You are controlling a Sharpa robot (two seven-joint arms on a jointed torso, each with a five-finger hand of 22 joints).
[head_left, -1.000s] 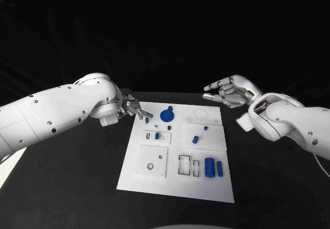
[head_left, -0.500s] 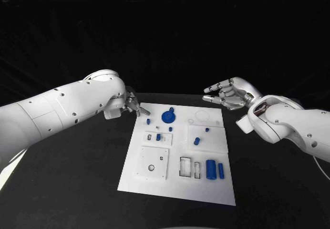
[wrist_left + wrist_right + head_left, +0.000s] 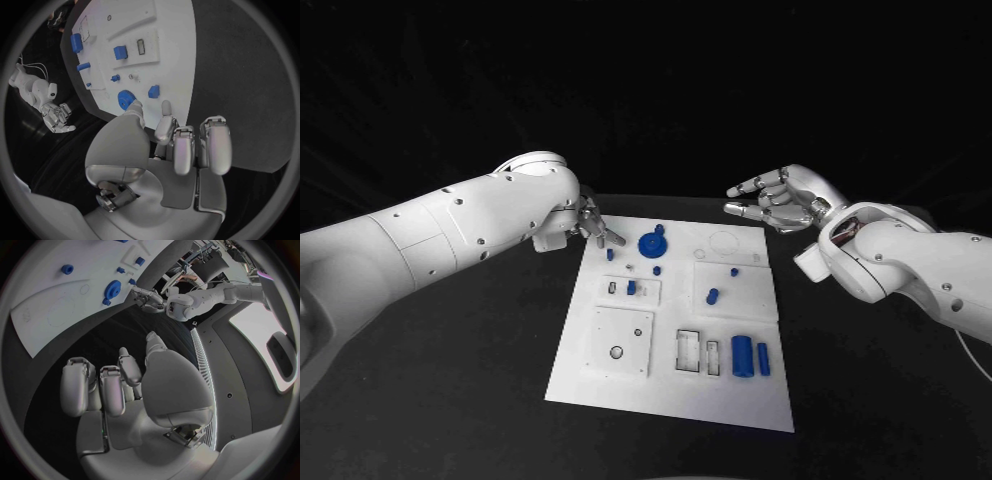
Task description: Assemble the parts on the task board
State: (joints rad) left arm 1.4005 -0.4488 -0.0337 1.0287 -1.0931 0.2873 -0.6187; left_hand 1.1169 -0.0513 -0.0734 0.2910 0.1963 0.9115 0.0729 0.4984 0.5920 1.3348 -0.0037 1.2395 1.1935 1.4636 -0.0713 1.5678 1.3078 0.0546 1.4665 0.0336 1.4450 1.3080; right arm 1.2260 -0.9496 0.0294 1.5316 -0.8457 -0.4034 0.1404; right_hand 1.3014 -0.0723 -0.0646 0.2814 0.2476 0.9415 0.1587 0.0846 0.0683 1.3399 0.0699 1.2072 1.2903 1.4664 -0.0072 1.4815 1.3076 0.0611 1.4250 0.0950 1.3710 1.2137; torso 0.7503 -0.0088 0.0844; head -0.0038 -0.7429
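The white task board [image 3: 668,395] lies in the middle of the black table. A blue gear [image 3: 652,241] stands near its far left corner, with small blue pegs [image 3: 609,254] beside it. Two blue cylinders [image 3: 741,355] lie at the near right. My left hand [image 3: 589,225] hovers at the board's far left corner, just left of the gear, holding nothing. In the left wrist view its thumb [image 3: 134,112] reaches close to the gear [image 3: 127,98]. My right hand [image 3: 773,200] hangs beyond the far right corner, fingers loosely apart and holding nothing.
More blue pieces [image 3: 713,295] sit in the board's middle, and rectangular slots [image 3: 687,348] and a round hole [image 3: 616,351] are cut in its near half. Black table surrounds the board on all sides.
My left arm has swung its elbow inward, and its hand has shifted slightly toward the gear. My right hand has dropped a little.
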